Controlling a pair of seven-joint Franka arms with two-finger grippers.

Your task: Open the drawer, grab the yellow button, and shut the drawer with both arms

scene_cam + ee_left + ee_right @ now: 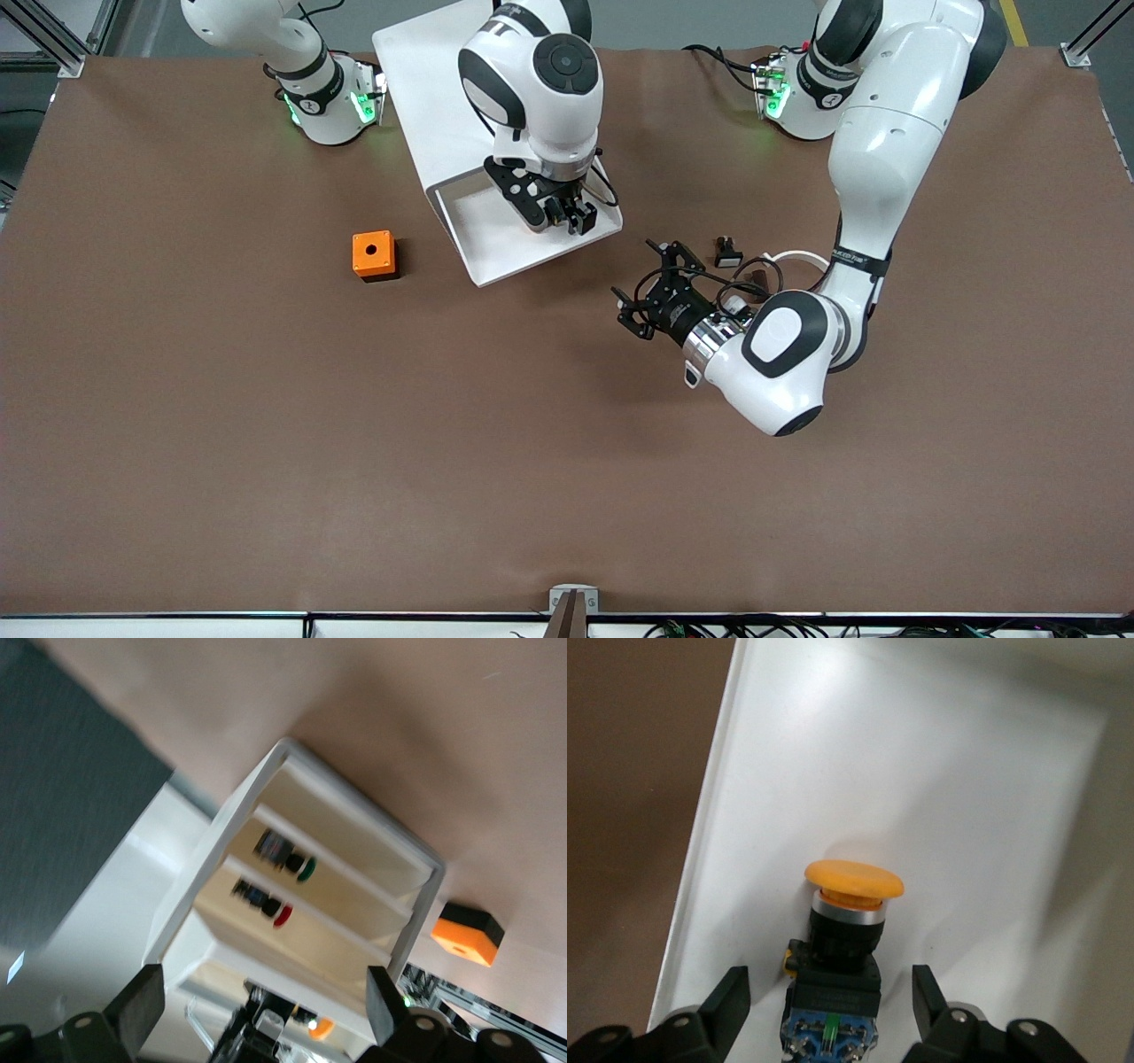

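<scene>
Left gripper (645,292), fingers spread, is held empty over bare table. Drawer (496,244) is found pulled out; button (842,930) lies inside, straddled ungrasped by right gripper (567,215)'s parted fingers. Taking and closing remain.

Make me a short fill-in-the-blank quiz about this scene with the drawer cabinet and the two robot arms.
1. The top drawer of the cabinet is pulled ____.
2. The right gripper straddles the button with its fingers ____.
3. The button's round cap is colored ____.
4. The left gripper hangs over the ____, fingers apart.

Missing words: open; open; orange; table
</scene>
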